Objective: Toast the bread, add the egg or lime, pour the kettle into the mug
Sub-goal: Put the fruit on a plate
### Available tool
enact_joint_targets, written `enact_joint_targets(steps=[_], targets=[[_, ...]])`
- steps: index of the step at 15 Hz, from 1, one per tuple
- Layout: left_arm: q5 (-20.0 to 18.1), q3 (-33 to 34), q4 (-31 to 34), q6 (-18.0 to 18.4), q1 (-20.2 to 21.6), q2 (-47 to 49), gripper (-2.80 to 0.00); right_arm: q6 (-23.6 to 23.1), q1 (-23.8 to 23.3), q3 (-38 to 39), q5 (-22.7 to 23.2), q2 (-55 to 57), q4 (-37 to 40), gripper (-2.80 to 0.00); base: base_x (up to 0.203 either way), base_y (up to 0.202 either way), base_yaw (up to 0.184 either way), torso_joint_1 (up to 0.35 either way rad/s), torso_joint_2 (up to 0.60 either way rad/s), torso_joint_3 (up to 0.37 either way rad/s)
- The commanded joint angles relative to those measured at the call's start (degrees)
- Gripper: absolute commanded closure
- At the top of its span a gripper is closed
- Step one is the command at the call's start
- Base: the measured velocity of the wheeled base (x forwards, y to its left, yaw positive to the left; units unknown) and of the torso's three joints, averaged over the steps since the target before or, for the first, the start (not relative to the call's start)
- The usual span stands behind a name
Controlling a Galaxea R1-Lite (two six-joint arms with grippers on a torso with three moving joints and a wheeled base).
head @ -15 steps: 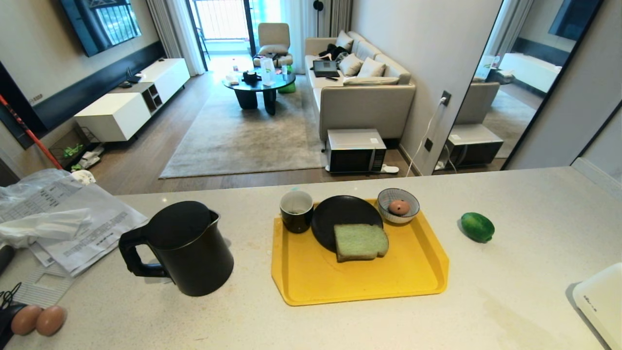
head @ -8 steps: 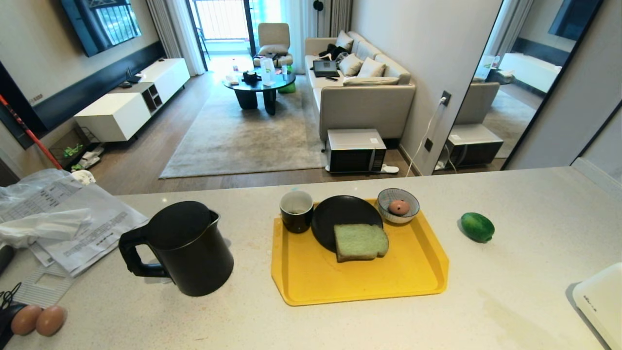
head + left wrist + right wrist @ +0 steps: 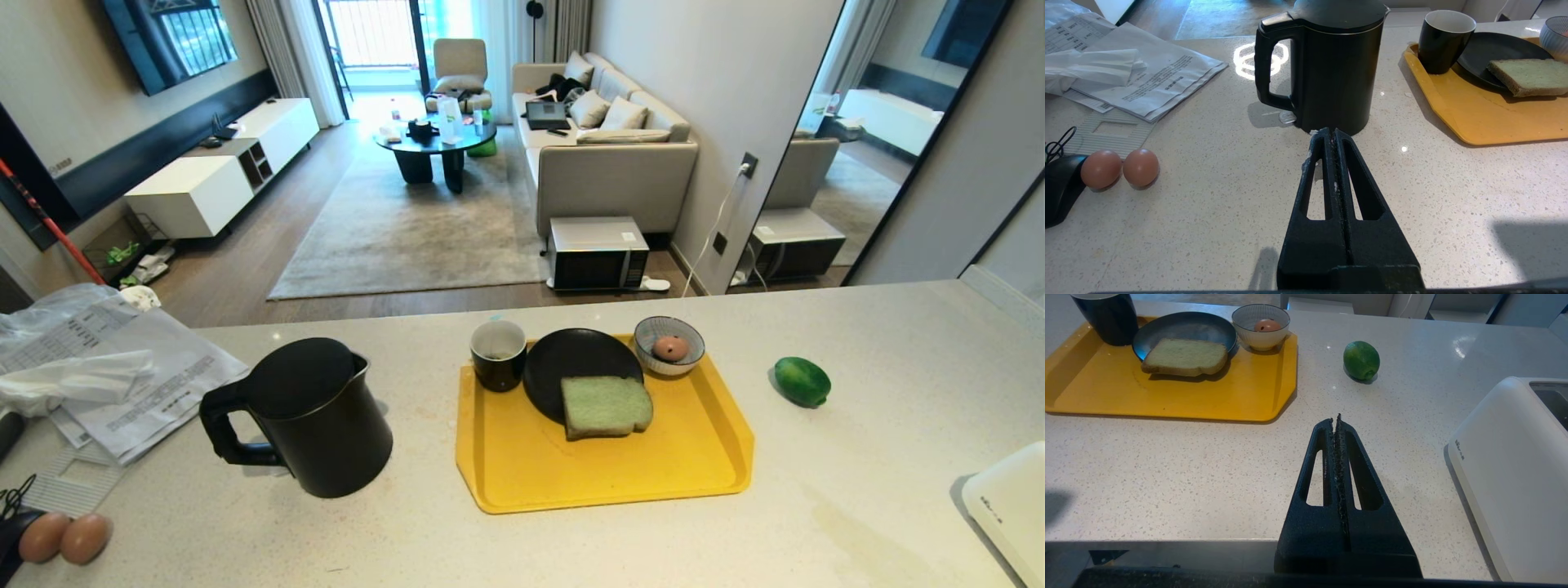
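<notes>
A slice of pale green bread (image 3: pixel 606 406) lies half on a black plate (image 3: pixel 571 363) on the yellow tray (image 3: pixel 522 465). The black mug (image 3: pixel 498 354) stands at the tray's far left corner. An egg (image 3: pixel 671 349) sits in a small striped bowl (image 3: pixel 684 363) at the far right corner. The lime (image 3: pixel 802 381) rests on the counter right of the tray. The black kettle (image 3: pixel 314 420) stands left of the tray. My left gripper (image 3: pixel 1331 131) is shut and empty, held well above the counter, back from the kettle. My right gripper (image 3: pixel 1336 418) is shut and empty, between tray and toaster. Neither arm shows in the head view.
A white toaster (image 3: pixel 1008 502) sits at the counter's near right corner. Papers and a plastic bag (image 3: pixel 98 367) lie at the far left. Two more eggs (image 3: pixel 64 537) rest at the near left beside a black object (image 3: pixel 1059 192). The counter's far edge drops to a living room.
</notes>
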Motion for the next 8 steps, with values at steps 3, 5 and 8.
enact_joint_targets(steps=[3, 5, 8], targets=[[0.01, 0.05, 0.0, -0.01, 0.0, 0.05, 0.0, -0.01, -0.02, 0.01, 0.02, 0.11, -0.05, 0.0, 0.0, 0.0, 0.0, 0.0, 0.0, 0.0], [0.01, -0.04, 0.0, -0.01, 0.0, 0.05, 0.0, -0.01, -0.02, 0.01, 0.02, 0.11, -0.05, 0.0, 0.0, 0.0, 0.0, 0.0, 0.0, 0.0], [0.01, -0.04, 0.0, -0.01, 0.0, 0.05, 0.0, -0.01, -0.02, 0.02, 0.02, 0.11, -0.05, 0.0, 0.0, 0.0, 0.0, 0.0, 0.0, 0.0]])
